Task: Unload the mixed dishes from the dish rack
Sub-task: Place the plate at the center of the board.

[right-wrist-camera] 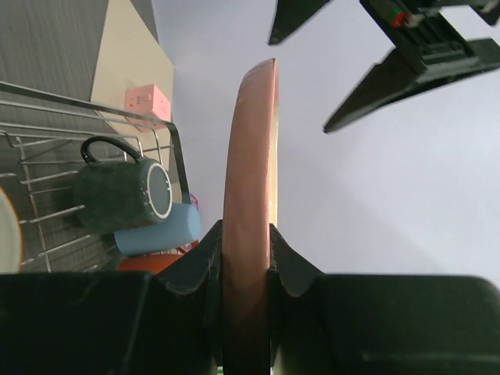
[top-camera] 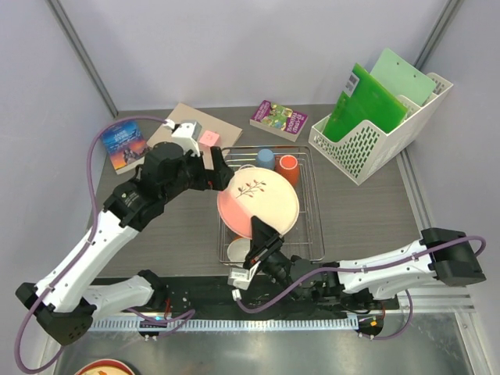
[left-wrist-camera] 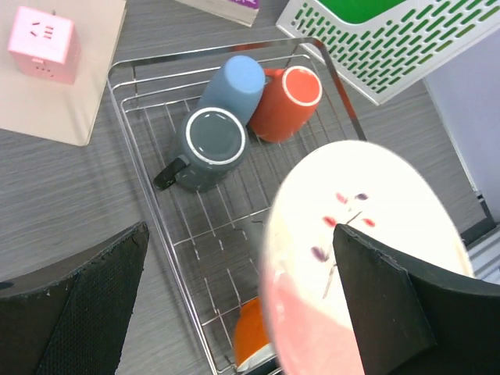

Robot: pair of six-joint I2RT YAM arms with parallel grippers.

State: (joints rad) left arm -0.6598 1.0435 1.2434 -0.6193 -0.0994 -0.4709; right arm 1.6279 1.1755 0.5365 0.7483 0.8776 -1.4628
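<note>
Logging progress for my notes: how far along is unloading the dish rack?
Done: nothing visibly; no dish sits on the tabletop outside the dish rack. In hand: the right gripper clamps the pink plate by its rim between its fingers, held over the rack; the left gripper is open beside it. Left inside: dark grey mug, light blue cup, orange mug, small bowl.

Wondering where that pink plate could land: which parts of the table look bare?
The widest bare tabletop is right of the dish rack, in front of the white file holder. A narrower strip lies between rack and left arm. The back edge is crowded: blue book, cardboard sheet, purple book.
</note>
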